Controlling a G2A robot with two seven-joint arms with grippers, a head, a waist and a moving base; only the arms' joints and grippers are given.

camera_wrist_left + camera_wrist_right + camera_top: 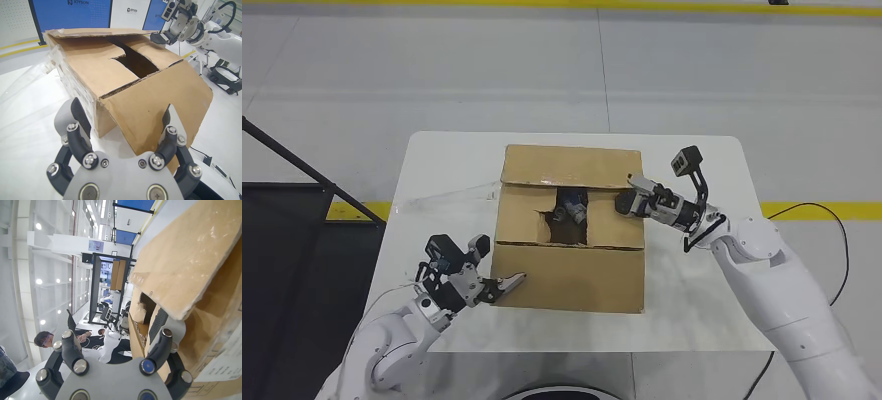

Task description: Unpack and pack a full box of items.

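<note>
Cardboard box [567,265] sits mid white tabletop [442,180]. Top flaps are mostly folded in, with a torn gap in the middle and grey-blue items [570,208] visible through it. The near flap [155,106] hangs out and down over the front. A clear tape strip [452,195] trails off the box's left side onto the tabletop.

Left pincer [508,284] is at the box's near-left corner, low over the tabletop and spread wide, facing the hanging flap; contact with it is unclear.

Right pincer [622,203] is at the box's right top edge, far half, also spread wide. One finger [157,323] sits just under the corner of a raised flap.

Room: grey floor [542,70] with yellow lines [812,210], black area [282,260] left of the tabletop, blue and white panels [71,15] beyond the far side.
</note>
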